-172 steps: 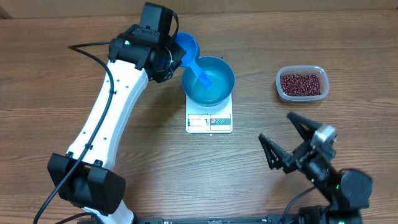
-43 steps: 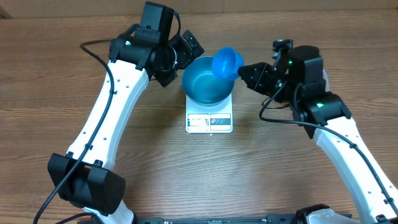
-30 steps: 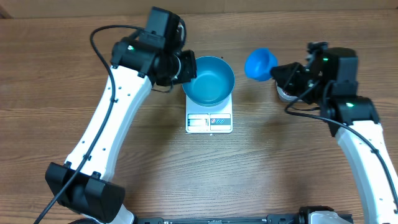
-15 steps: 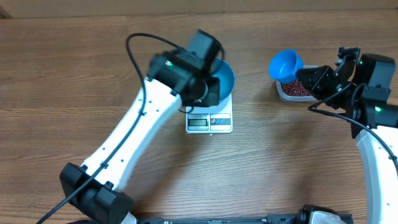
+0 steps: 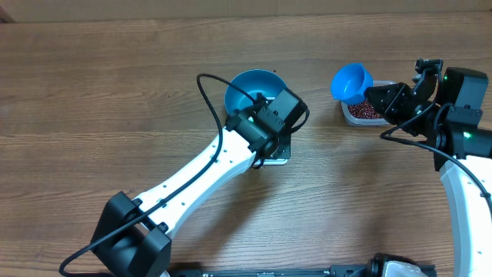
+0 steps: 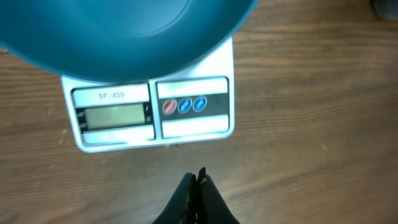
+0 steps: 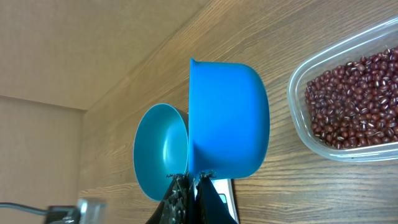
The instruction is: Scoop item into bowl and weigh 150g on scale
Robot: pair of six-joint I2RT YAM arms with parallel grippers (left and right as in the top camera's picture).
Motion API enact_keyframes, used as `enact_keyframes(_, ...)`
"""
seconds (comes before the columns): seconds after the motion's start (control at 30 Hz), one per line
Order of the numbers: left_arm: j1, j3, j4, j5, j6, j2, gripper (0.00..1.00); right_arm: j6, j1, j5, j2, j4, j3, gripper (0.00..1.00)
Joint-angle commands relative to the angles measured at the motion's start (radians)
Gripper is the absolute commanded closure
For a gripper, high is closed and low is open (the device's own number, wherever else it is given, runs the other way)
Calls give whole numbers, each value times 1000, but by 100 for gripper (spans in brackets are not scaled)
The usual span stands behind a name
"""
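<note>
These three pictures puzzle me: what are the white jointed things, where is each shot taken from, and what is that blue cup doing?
The white jointed things are two robot arms at a wooden table, each ending in a two-finger gripper. One picture looks down from above the table; the other two come from small cameras on the wrists, so each shows its own fingers.

On the table stands a white scale with a blue bowl on top; the bowl looks empty. To the side is a clear tub of red-brown beans.

The right gripper is shut on the handle of a small blue scoop, holding it just beside the tub. No beans show in the scoop. The left gripper is shut, holds nothing, and points at the scale's front panel.
</note>
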Motion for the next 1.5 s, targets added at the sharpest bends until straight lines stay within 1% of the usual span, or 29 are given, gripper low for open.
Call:
enact_keyframes(0.0, -23, -82, 70, -95, -57, -29, 96, -9, -3, -8, -25, 2, 21, 96)
enact_keyframes(0.13, -24, -143, 152, -113, -84, -28, 96, -9, -3, -8, -25, 0, 21, 96)
enact_keyframes(0.23, -23, -145, 157, -114, -83, -28, 96, -9, -3, -7, -25, 0, 21, 96)
enact_keyframes(0.27, -22, -145, 158, -114, -83, -28, 91, -9, -3, -5, -25, 0, 21, 96)
enact_keyframes(0.3, -21, -146, 163, -123, -84, -27, 96, -9, -3, -3, -25, 0, 21, 96)
enact_keyframes(0.57, -22, -150, 196, -128, -80, -9, 96, -9, -3, 0, -25, 0, 21, 96)
enact_keyframes(0.9, -23, -150, 213, -119, -85, 90, 96, -8, -3, -1, -25, 0, 21, 96)
enact_keyframes(1.1, -24, -150, 211, -182, -152, 90, 96, -9, -3, -1, -25, 3, 21, 96)
enact_keyframes(1.2, -31, -155, 224, -211, -152, 90, 96, -9, -3, 0, -25, 5, 21, 96)
enact_keyframes(1.37, -45, -213, 316, -225, -152, 90, 96, -9, -3, -1, -25, 4, 21, 96)
enact_keyframes(1.47, -50, -235, 333, -241, -153, 90, 96, -9, -3, 0, -25, 4, 21, 96)
